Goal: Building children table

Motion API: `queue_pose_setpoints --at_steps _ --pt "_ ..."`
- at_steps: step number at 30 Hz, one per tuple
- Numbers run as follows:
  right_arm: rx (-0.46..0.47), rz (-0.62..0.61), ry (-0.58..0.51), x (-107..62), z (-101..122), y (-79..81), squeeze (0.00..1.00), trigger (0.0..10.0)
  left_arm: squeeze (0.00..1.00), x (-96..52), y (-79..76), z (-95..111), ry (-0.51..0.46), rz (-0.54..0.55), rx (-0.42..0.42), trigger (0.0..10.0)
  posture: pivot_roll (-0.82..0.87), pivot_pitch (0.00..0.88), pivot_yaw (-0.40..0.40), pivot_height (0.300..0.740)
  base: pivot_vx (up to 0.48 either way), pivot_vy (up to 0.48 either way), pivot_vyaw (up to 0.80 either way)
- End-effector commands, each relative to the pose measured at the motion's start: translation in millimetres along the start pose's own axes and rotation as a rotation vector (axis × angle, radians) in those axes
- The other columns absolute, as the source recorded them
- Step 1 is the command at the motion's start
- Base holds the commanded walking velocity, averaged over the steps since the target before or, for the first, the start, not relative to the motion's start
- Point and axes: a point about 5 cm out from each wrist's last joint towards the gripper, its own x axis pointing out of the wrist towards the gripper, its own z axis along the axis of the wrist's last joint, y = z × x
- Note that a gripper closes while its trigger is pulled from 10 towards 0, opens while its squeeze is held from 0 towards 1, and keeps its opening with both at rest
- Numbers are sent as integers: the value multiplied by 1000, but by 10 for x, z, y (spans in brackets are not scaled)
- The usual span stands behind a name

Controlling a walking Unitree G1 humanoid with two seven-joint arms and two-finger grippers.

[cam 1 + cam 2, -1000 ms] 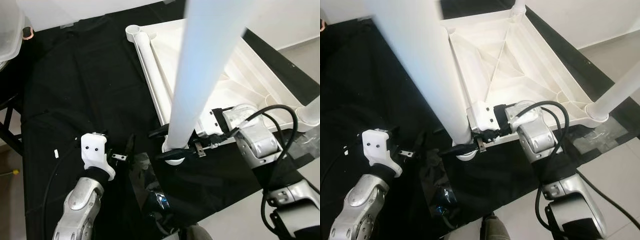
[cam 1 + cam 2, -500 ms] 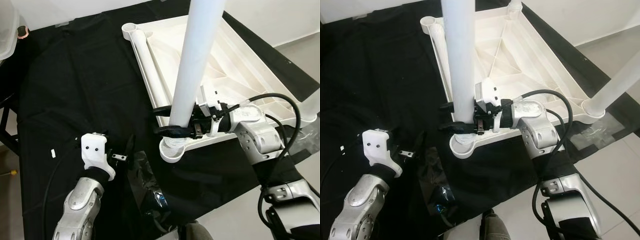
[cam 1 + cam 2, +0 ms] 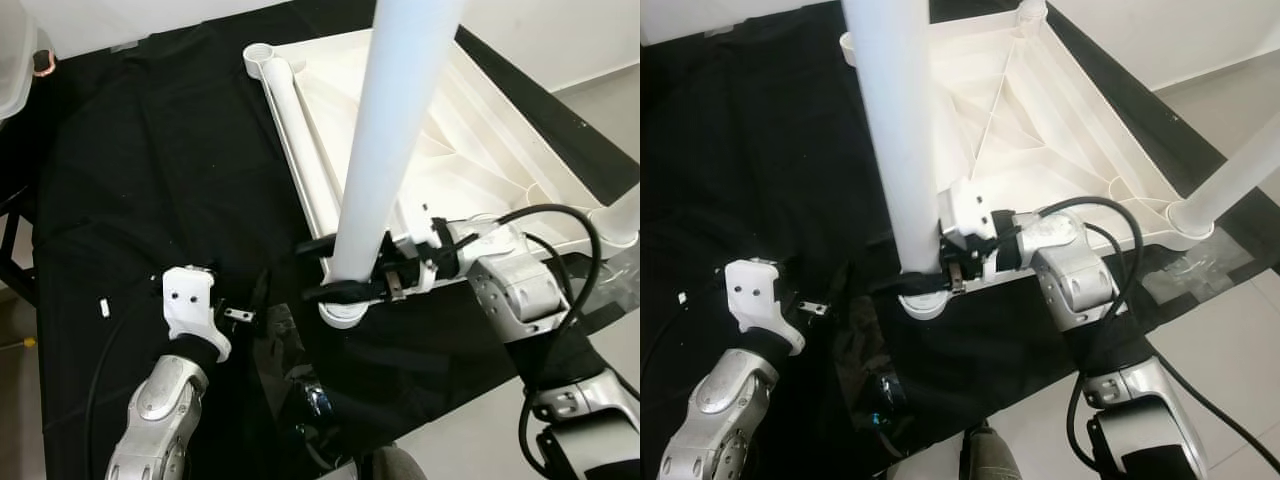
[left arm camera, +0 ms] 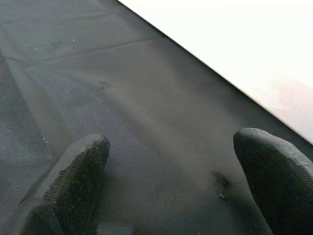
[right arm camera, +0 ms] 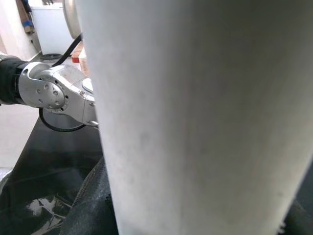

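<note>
At centre frame, the right tool point(image 3: 345, 270) is clamped around the base of a white table leg point(image 3: 385, 160) that stands upright in the near corner socket of the overturned white tabletop point(image 3: 470, 150), which lies on a black cloth point(image 3: 150, 170) at upper right. At lower left, the left tool point(image 4: 171, 186) rests on the cloth beside crumpled clear plastic point(image 3: 290, 350), fingers point(image 4: 73, 176) spread wide and holding nothing.

White plastic table top point(image 3: 480, 150) lying upside down on black cloth, white leg point(image 3: 385, 160) upright at near corner socket point(image 3: 343, 312)
</note>
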Motion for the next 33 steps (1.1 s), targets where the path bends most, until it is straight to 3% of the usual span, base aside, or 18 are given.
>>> queue_pose_setpoints --at_steps 1,8,17,21,30,33 --pt "47 69 12 59 -84 95 0 10000 0 -39 4 -41 27 8 3 10000 75 336 7 740 0 0 0" --pt "49 66 36 16 -89 80 0 10000 0 -40 7 -37 25 10 1 10000 72 338 7 740 0 0 0" --pt "170 52 -18 -49 -128 39 0 10000 0 -44 7 -33 26 8 0 10000 76 342 12 740 0 0 0" --pt "183 82 -3 -98 -160 12 0 10000 0 -42 8 -31 27 8 1 10000 76 344 13 740 0 0 0" --pt "93 111 90 -128 -159 -83 0 10000 0 -48 8 -28 27 8 1 10000 81 350 14 740 0 0 0" --pt "6 156 160 -129 -109 -154 0 10000 0 -50 8 -29 29 7 0 10000 81 350 14 740 0 0 0"
